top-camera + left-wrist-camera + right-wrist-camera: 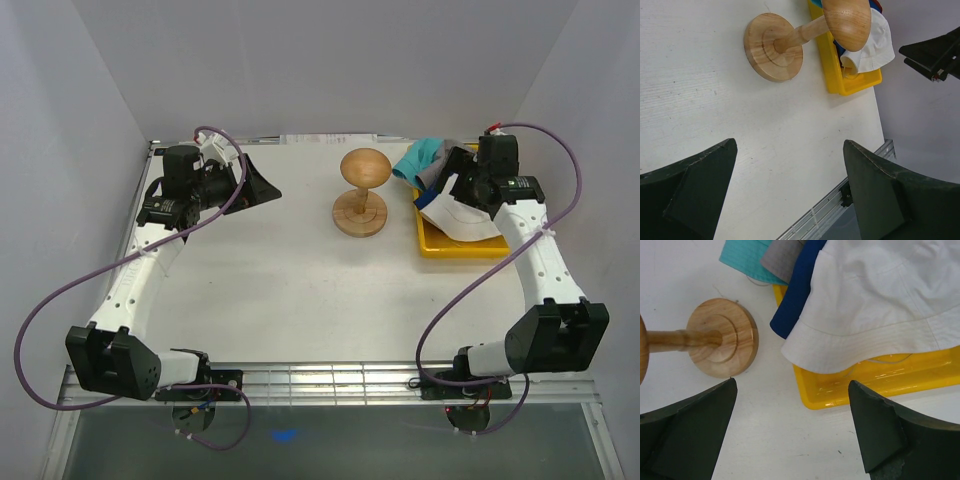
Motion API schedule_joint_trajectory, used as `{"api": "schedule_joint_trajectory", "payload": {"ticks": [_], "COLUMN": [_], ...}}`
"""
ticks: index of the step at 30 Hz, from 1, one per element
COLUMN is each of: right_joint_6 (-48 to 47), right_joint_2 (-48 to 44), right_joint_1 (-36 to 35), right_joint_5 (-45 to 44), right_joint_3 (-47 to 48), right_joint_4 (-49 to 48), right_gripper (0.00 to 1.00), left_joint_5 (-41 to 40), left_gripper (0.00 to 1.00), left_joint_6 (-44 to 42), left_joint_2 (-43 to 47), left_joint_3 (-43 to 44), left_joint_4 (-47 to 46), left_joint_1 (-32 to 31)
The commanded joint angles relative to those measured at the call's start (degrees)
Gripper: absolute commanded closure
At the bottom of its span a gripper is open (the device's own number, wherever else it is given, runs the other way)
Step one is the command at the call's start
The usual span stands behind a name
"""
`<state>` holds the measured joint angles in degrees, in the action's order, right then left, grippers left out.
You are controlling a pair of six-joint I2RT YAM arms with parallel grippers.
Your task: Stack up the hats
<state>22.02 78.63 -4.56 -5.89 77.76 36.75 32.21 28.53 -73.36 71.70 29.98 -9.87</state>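
Tabletop holds one stand, one tray, four visible hats.

White bench, matte, faintly scuffed. Carries a wooden stand upright on its round base, near the far edge at centre. Holds a yellow tray lying flat just right of the stand, apart from it. Teal hat over the tray's far corner; contact with bench unclear.

text: none legible | labels: none — brands: none | numbers, signs: none
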Motion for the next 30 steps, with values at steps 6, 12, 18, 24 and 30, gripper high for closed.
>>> {"api": "schedule_joint_trajectory", "payload": {"ticks": [6, 12, 18, 24, 30], "right_joint_6": [0.2, 0.6, 0.7, 0.9, 0.4], "right_joint_2": [7.0, 15.1, 20.9, 23.3, 20.2], "right_joint_1": [1.5, 1.9, 3.1, 3.9, 3.9], "right_joint_5": [0.8, -0.4, -0.5, 1.1, 0.8], "right_joint_3": [-0.5, 3.2, 5.7, 6.9, 6.9], "right_joint_4": [-4.0, -4.8, -6.2, -6.1, -5.4], "right_gripper": [0.05, 0.17, 0.28, 0.70, 0.92], "left_joint_5": [2.6, 2.8, 3.0, 3.4, 3.7], "left_gripper": [0.03, 0.03, 0.03, 0.03, 0.03], "left_joint_6": [0.6, 0.7, 0.8, 1.3, 2.1], "left_joint_2": [4.0, 4.0, 3.6, 3.0, 2.4], "left_joint_3": [-2.4, -2.5, -2.3, -2.4, -2.5], "left_joint_4": [-1.1, -1.3, -1.2, -1.1, -1.3], "left_joint_1": [0.0, 0.0, 0.0, 0.0, 0.0]}}
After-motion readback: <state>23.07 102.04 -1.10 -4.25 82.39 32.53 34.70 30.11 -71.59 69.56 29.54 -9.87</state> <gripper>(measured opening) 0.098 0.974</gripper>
